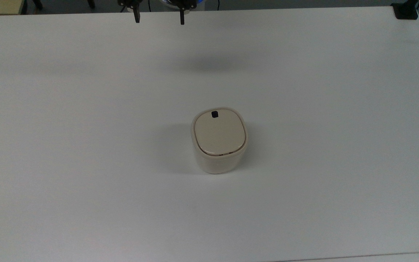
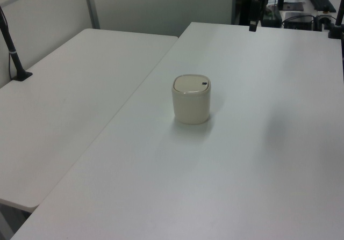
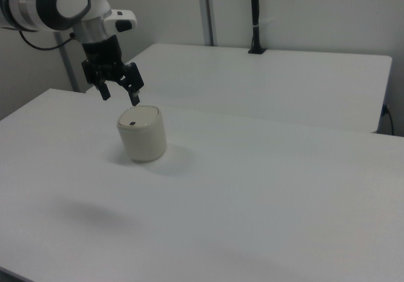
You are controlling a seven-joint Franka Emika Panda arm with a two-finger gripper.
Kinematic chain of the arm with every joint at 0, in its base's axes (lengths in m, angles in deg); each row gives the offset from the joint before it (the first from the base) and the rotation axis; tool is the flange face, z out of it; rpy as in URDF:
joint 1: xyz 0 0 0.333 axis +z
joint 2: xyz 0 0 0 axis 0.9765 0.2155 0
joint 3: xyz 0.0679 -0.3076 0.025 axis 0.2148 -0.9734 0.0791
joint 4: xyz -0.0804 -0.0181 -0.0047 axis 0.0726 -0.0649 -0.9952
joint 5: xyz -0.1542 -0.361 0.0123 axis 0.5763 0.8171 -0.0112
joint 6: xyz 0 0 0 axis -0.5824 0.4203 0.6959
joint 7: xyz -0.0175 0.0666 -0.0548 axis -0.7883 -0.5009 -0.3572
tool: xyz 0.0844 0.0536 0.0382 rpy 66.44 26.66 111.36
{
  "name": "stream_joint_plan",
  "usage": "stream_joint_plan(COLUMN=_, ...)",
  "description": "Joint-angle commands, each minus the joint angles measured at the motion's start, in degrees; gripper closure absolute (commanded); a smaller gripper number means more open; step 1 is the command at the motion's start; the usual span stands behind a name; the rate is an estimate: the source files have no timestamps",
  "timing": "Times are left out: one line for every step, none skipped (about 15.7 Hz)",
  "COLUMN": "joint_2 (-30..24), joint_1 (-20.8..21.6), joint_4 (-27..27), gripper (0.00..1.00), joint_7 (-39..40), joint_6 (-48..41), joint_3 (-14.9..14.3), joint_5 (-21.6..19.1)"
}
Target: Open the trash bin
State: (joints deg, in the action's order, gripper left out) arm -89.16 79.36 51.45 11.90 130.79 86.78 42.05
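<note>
Cream plastic formed the trash bin (image 1: pixel 219 140), a small rounded-square container that stood upright near the middle of the white surface (image 1: pixel 86 145). Its flat lid (image 1: pixel 219 133) lay closed and level with the rim, and a small black button (image 1: pixel 214 114) sat on the lid close to the edge nearest the top view's upper side. In the left view the bin (image 2: pixel 191 99) stood alone on the larger surface (image 2: pixel 258 159), with the button (image 2: pixel 204 84) toward the left view's right. A second white table (image 2: pixel 70 100) adjoined that surface on the left view's left, carrying a black clamped post (image 2: pixel 13 55) at its far edge.

The end effector (image 1: pixel 159 16) hung at the top view's upper edge, over the far border of the surface and well apart from the bin; its two dark fingers (image 1: pixel 137 16) were spread wide with nothing between them. In the right view the end effector (image 3: pixel 120 94) was suspended in the air with fingers parted, appearing just above and toward the right view's left of the bin (image 3: pixel 142 132), not touching it. The white and grey arm (image 3: pixel 60 4) reached in from the right view's upper left corner. A soft shadow (image 1: pixel 206 65) lay on the surface between the end effector and the bin in the top view.
</note>
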Motion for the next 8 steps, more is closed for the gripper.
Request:
stream_joint_plan(joint_2=0.1, joint_1=0.2, joint_4=-0.3, gripper=0.00, joint_7=1.8, joint_6=-0.8, joint_3=0.1, joint_5=-0.5)
stream_joint_plan(joint_2=0.2, joint_1=0.2, joint_4=-0.3, gripper=0.00, joint_7=2.4, joint_6=-0.8, joint_3=0.1, joint_5=-0.5)
stream_joint_plan(joint_2=0.4, joint_1=0.2, joint_4=-0.2, gripper=0.00, joint_7=4.3, joint_6=-0.8, joint_3=0.1, joint_5=-0.4)
stream_joint_plan(joint_2=0.5, joint_1=0.2, joint_4=0.0, gripper=0.00, joint_7=7.7, joint_6=-0.7, joint_3=0.1, joint_5=-0.2)
stream_joint_plan(joint_2=1.4, joint_1=0.2, joint_4=0.0, gripper=0.00, joint_7=12.3, joint_6=-0.7, joint_3=0.1, joint_5=-0.2)
stream_joint_plan(joint_2=1.8, joint_1=0.2, joint_4=-0.1, gripper=0.00, joint_7=16.0, joint_6=-0.5, joint_3=0.1, joint_5=-0.2)
stream_joint_plan(joint_2=2.8, joint_1=0.3, joint_4=-0.2, gripper=0.03, joint_7=17.6, joint_6=0.1, joint_3=0.2, joint_5=0.1)
stream_joint_plan(joint_2=3.5, joint_1=0.4, joint_4=-0.4, gripper=0.15, joint_7=17.7, joint_6=0.7, joint_3=0.2, joint_5=0.1)
